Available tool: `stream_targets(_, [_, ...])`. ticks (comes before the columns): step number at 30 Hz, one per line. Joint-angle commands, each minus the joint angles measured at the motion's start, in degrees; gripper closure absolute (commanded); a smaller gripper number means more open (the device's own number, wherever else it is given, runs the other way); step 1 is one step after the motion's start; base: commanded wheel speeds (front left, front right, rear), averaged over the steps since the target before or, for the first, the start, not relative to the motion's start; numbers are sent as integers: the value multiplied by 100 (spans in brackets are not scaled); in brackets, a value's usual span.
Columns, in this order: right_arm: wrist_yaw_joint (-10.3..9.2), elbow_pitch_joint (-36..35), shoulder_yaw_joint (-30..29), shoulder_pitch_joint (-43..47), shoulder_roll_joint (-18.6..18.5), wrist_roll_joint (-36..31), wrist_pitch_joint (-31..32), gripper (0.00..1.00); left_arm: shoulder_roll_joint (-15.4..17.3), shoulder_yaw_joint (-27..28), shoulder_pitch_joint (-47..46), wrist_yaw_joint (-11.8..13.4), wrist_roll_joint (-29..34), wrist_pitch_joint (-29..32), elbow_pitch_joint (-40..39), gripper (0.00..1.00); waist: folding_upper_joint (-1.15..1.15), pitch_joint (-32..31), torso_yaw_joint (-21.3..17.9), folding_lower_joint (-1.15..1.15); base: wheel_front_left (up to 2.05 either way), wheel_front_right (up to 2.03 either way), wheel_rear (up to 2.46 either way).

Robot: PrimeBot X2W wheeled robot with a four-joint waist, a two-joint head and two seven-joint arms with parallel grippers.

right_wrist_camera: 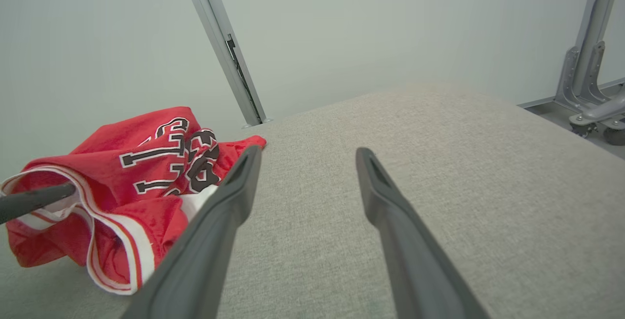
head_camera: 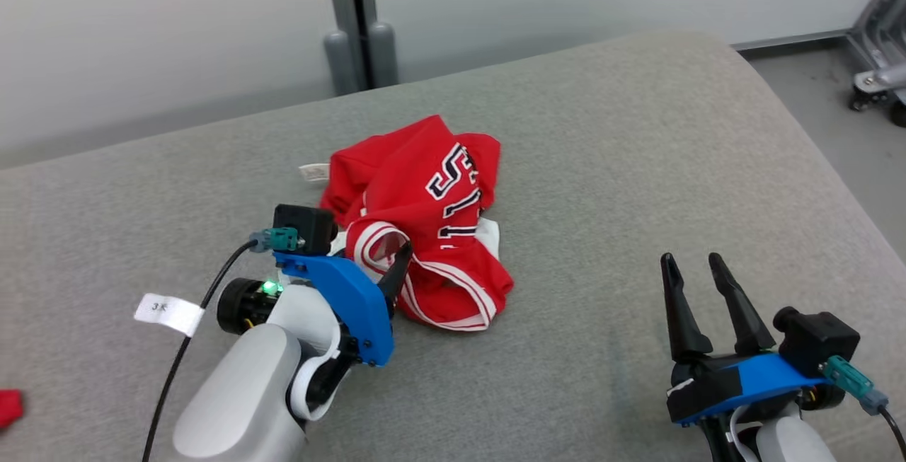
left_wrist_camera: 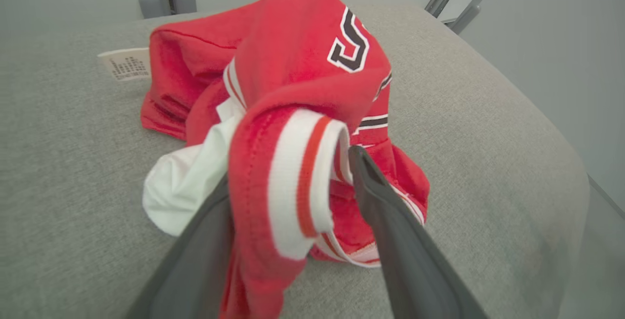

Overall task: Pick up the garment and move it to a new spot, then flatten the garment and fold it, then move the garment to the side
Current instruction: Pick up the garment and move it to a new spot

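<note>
The garment (head_camera: 425,193) is a red jersey with white-striped trim and dark numbers, lying crumpled on the grey padded surface (head_camera: 601,165). My left gripper (head_camera: 382,257) is at its near left edge. In the left wrist view the fingers of that gripper (left_wrist_camera: 290,172) stand wide apart, with the garment's (left_wrist_camera: 302,55) striped hem draped loosely between them. My right gripper (head_camera: 697,271) hovers open and empty at the lower right, well clear of the cloth. The right wrist view has the garment (right_wrist_camera: 122,172) to the left of that gripper (right_wrist_camera: 307,155), with a left finger (right_wrist_camera: 34,199) poking into the hem.
A white care label (head_camera: 313,172) sticks out at the garment's far left. A grey post (head_camera: 357,23) stands behind the surface. A wheeled metal frame (head_camera: 881,73) sits on the floor to the right. A red scrap (head_camera: 8,405) lies at the left edge.
</note>
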Motion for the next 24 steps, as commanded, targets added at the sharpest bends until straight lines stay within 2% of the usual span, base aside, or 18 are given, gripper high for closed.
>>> stream_targets(1, [3,10,-59,79,-16,-77,-10,0,-38,26,96,-40,-18,-161,-32,0,0,-28,157,0,0,0,0])
stream_targets(4, [3,-24,-116,128,-17,-131,43,0,-125,167,296,-129,-258,-492,-278,0,0,-139,362,0,0,0,0])
stream_targets(8, [3,-113,-192,221,-17,-196,128,0,50,397,759,-136,-357,-1052,-813,0,0,-253,658,0,0,0,0])
stream_targets(10, [3,-163,-234,275,-18,-231,181,0,234,521,1006,21,-167,-1407,-1056,0,0,-302,805,0,0,0,0])
stream_targets(14, [3,-240,-290,398,-19,-326,296,0,398,879,1562,355,-30,-2202,-1408,0,0,-384,1046,0,0,0,0])
stream_targets(18, [3,-318,-332,493,-20,-402,410,0,524,1227,2018,566,87,-2944,-1521,0,0,-446,1199,0,0,0,0])
stream_targets(24, [3,-322,-368,637,-19,-464,532,0,521,1609,2593,838,395,-3274,-1683,0,0,-574,1306,0,0,0,0])
